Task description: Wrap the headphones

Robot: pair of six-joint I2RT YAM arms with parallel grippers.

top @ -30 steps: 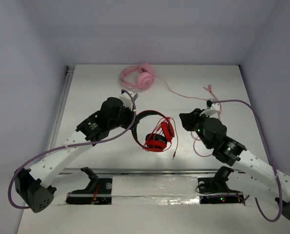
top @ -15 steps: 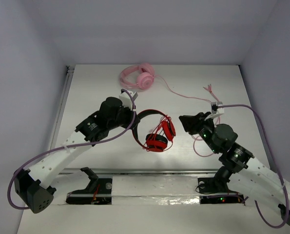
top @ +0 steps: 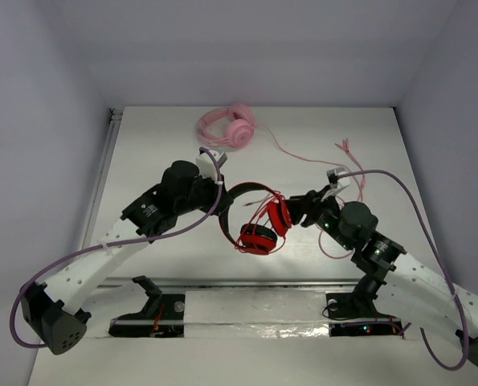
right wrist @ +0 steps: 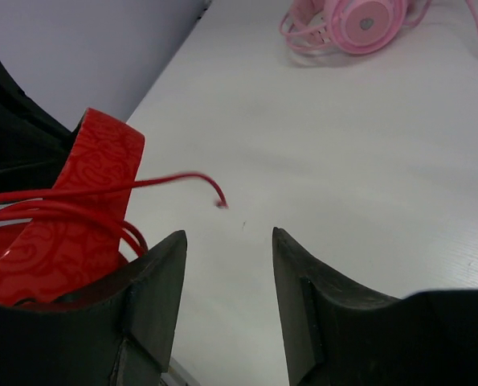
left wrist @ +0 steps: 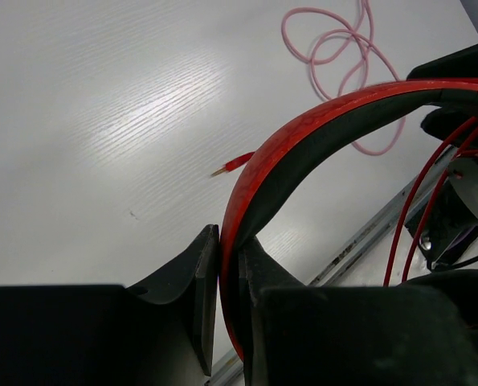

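- Left gripper [left wrist: 226, 249]: clamped tight on the black-and-red headband of the headphones [top: 257, 236]; nothing else held.
- Right gripper [right wrist: 226, 241]: jaws well apart, nothing between them; loose end of the red cable [right wrist: 182, 178] just ahead.
- Headphones: mid-table [top: 158, 145], between both grippers, cable looped round the cups.
- Count: two sets, including pink headphones [top: 230, 127] at the far edge.
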